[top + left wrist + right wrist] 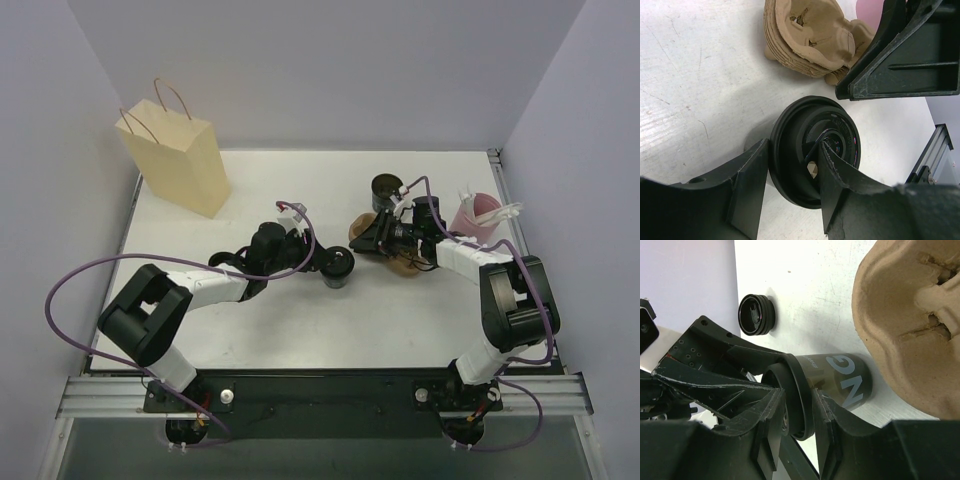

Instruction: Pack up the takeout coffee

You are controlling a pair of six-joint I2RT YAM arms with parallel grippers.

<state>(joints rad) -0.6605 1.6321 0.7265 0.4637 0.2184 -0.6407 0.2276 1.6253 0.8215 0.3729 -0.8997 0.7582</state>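
Left fingers (747,195) grip lidded cup (805,145) (upright, long axis vertical, lid up); right fingers (767,435) part-open, close by

on the table (300,335): paper bag (180,160) back left, lidded coffee cup (338,266) near centre, cup carrier (807,35) just right of it, second cup (386,187) behind the carrier.

Tabletop (330,330) open along the near edge. Tight around the lidded cup (338,266): pulp cup carrier (810,35) and right gripper (365,237) just beside it. Paper bag (178,150) stands in the far left corner.
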